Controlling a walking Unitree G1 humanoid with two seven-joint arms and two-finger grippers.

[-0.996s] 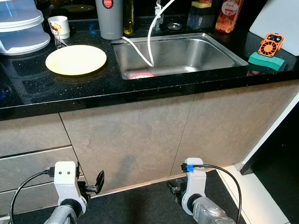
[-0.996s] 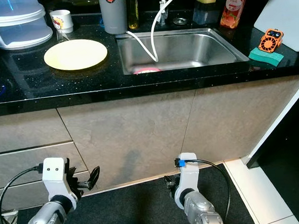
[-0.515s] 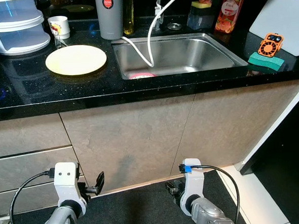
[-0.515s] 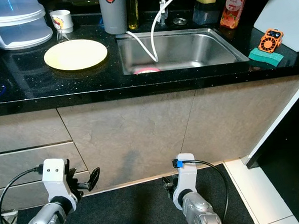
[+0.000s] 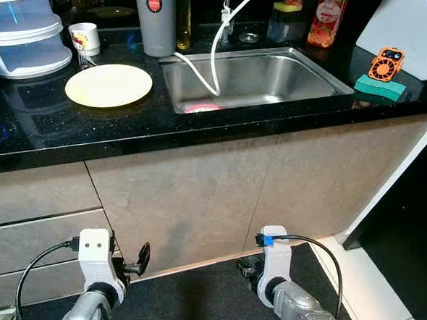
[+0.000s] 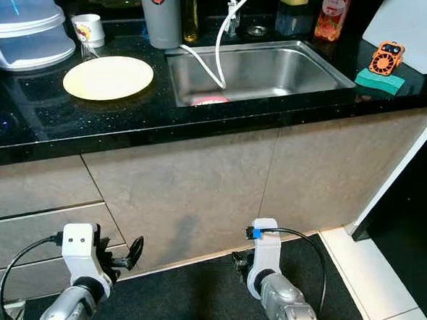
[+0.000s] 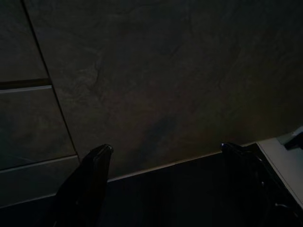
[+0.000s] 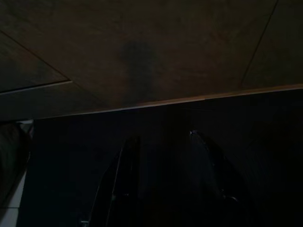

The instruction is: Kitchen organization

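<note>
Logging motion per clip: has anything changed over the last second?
Hardly anything. The right gripper has drifted slightly toward the left gripper; both still hang low in front of the cabinet, holding nothing. The yellow plate, the sink and the green sponge stayed put.

Right arm (image 5: 279, 286) slightly further left.

Open counter (image 5: 44, 123) in front of plate (image 5: 108, 85); sink (image 5: 252, 78) crossed by hose (image 5: 212, 58); back edge crowded by tumbler (image 5: 156, 22), bottles (image 5: 328, 11).
</note>
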